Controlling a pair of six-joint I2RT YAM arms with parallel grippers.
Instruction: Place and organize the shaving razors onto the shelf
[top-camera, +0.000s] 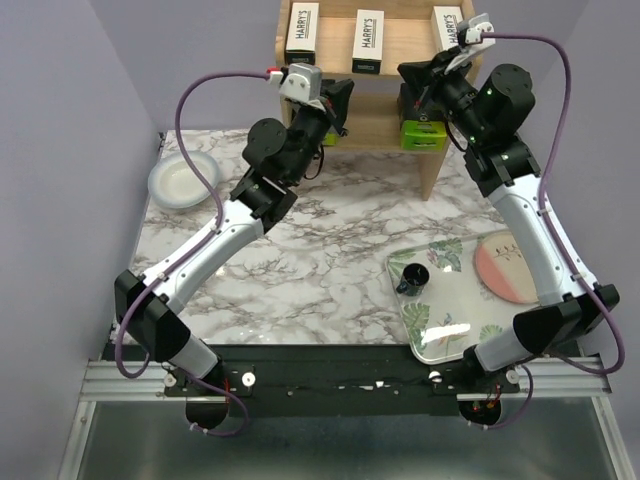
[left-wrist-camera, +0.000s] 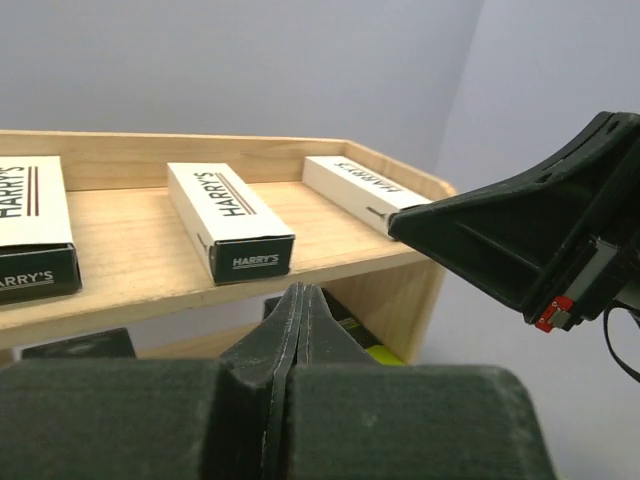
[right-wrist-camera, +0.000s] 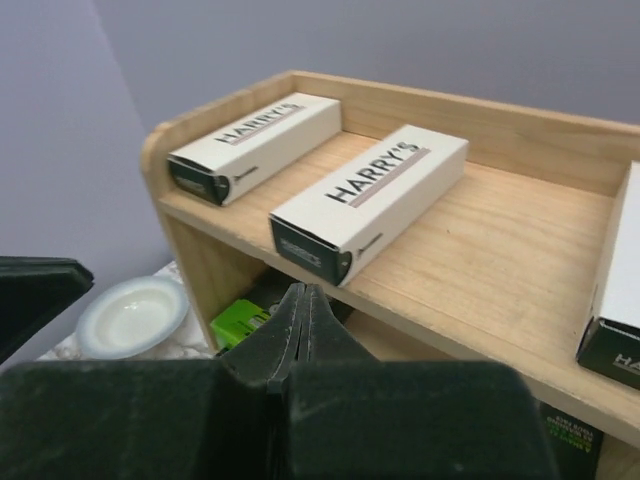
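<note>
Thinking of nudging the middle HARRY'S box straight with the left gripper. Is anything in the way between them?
Nothing visible. The shut left gripper faces the middle HARRY'S box across open air; the right gripper sits off to the side, by the rightmost HARRY'S box.

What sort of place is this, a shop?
Probably a robot test booth, not a shop: two black-and-white arms bolted at a marble-patterned tabletop, plain lilac walls, one light wooden shelf.
</note>
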